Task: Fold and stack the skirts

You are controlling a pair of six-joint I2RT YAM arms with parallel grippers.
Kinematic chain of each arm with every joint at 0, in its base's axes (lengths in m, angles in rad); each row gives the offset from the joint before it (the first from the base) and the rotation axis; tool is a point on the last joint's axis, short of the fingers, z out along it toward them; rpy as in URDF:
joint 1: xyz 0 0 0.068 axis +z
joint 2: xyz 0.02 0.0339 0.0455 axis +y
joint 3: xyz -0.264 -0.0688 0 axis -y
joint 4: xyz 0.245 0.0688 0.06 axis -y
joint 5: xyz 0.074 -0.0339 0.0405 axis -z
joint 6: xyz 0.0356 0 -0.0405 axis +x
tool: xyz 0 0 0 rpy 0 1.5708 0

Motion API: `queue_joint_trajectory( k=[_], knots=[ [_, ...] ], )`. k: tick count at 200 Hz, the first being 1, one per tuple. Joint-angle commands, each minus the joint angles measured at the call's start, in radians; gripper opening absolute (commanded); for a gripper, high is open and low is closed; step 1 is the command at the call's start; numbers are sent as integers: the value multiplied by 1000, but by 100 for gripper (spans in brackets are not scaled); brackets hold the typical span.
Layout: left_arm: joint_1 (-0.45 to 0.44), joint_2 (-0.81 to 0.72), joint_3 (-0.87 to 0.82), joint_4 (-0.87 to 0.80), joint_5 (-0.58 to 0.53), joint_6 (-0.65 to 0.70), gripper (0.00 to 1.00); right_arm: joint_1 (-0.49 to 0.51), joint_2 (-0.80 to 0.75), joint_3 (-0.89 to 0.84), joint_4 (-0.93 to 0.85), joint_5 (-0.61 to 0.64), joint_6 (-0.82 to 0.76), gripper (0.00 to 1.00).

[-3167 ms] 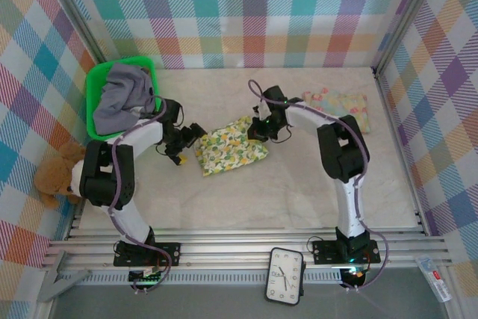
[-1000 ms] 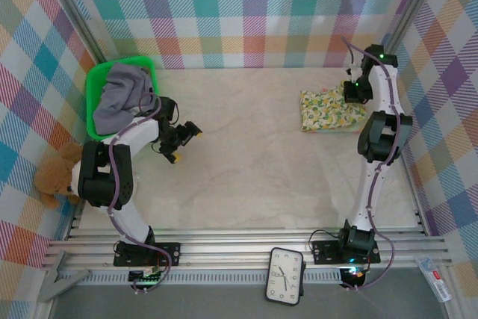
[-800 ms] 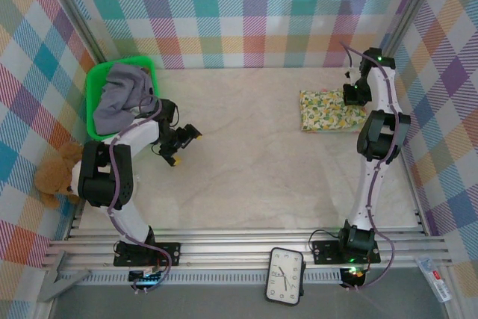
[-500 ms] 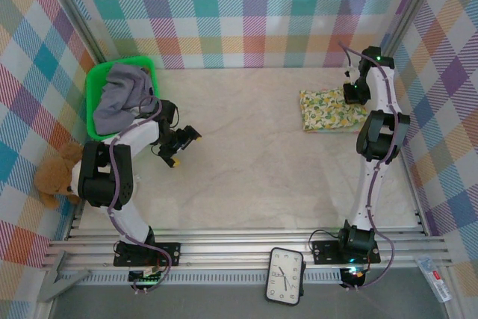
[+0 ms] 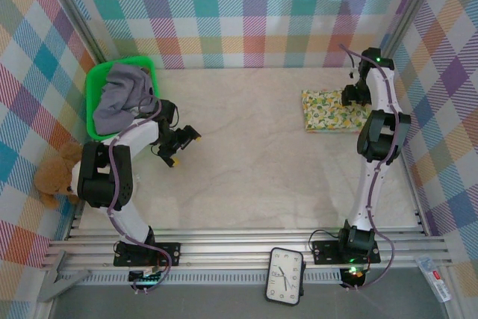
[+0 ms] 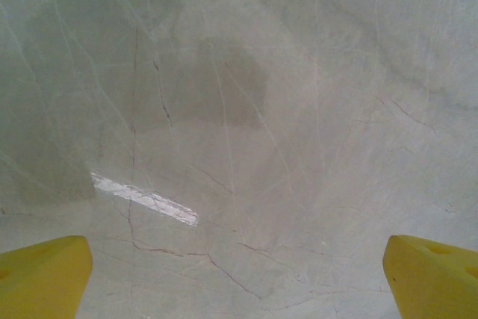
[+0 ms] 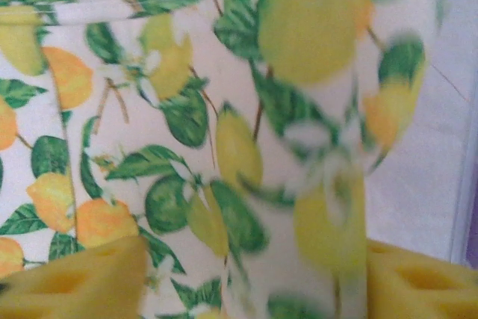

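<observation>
The lemon skirt [image 5: 332, 110] has moved. A few seconds ago it lay in the middle of the worktop [image 5: 254, 169] with both arms at it. Now it lies folded at the far right side, on the spot where a pale skirt lay before. The pale skirt is hidden under it now, so I think the two make a stack. The right fingers [image 5: 349, 96] were shut a few seconds ago and have just let go.

So part of the job looks done. From above, the lemon skirt is a neat, flat shape. The grey skirt [image 5: 123, 98] is still bunched up in the green basket [image 5: 146, 61] at the far left, well apart from the stack. It has not been folded. It needs to come out, get folded and go on top. I cannot tell if more skirts lie under it.

The right fingers sit over the right end of the lemon skirt. Close up, their yellow fingertips [image 7: 75, 282] stand wide apart. A soft bump of lemon cloth rises between them, but it is not pinched. I cannot tell if the tips still touch the cloth.

The left fingers [image 5: 179, 147] are as wide open as they go and hold nothing. They hang over bare worktop, near the basket.
</observation>
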Motion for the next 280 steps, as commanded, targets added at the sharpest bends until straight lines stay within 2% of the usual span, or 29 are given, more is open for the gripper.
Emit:
queue_joint_trajectory(
  k=[1, 12, 34, 47, 81, 99, 120, 163, 197, 218, 231, 258, 280],
  knots=[
    [6, -45, 20, -51, -1, 21, 100, -1, -114, 12, -80, 129, 212, 99],
    [6, -59, 33, -58, -2, 22, 100, 10, -148, -31, -97, 77, 240, 99],
    [6, -82, 70, -81, -12, 31, 100, 36, -236, -207, -2, -214, 227, 99],
    [6, -89, 92, -96, -16, 38, 100, 52, -246, -268, 38, -297, 218, 99],
    [6, -116, 126, -119, -26, 68, 100, 58, -141, -247, 34, -125, 246, 99],
    [7, -145, 141, -143, -68, 93, 100, 59, -89, -217, -18, -46, 277, 99],
    [10, -173, 158, -176, -123, 121, 100, 61, -98, -274, -18, -63, 304, 99],
    [35, -186, 215, -200, -137, 172, 100, 60, -138, -291, 15, -97, 285, 99],
    [103, -166, 338, -236, -219, 257, 100, 68, -299, -339, 112, -116, 317, 99],
    [159, -93, 458, -298, -341, 322, 100, 80, -479, -480, 231, -154, 370, 99],
    [199, -24, 553, -345, -408, 350, 100, 80, -614, -603, 332, -234, 409, 99],
    [267, 148, 750, -429, -426, 420, 100, 83, -868, -867, 529, -398, 504, 99],
    [306, 300, 915, -482, -383, 438, 100, 83, -1002, -1008, 588, -484, 547, 99]
  ],
)
